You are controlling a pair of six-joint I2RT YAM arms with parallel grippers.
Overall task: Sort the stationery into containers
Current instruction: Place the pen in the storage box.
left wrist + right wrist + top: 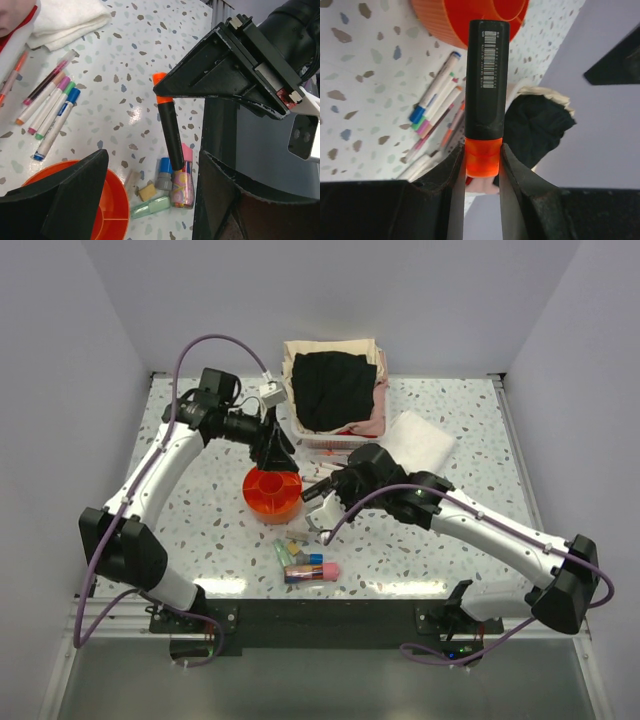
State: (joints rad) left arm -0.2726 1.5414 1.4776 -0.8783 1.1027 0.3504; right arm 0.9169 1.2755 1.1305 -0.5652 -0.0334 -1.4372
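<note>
A robotics laboratory test cell is shown. A speckled white terrazzo-pattern counter (200, 530) is boxed in at the back and both sides by plain, pale grey panels (330, 300). No furniture or decoration is fixed to them. Two white-and-black jointed robot arms, the left (160, 465) and the right (500, 535), are bolted to a black base plate (320, 620) at the near edge. Purple cables (215, 337) are looped along them. Only a few everyday props are set out on the counter. These are a white plastic basket (318, 444) filled with dark and pink clothes, a folded white cloth (420, 440), a round orange plastic tray (265, 508) with compartments, and a small heap of coloured stationery (305, 562).
</note>
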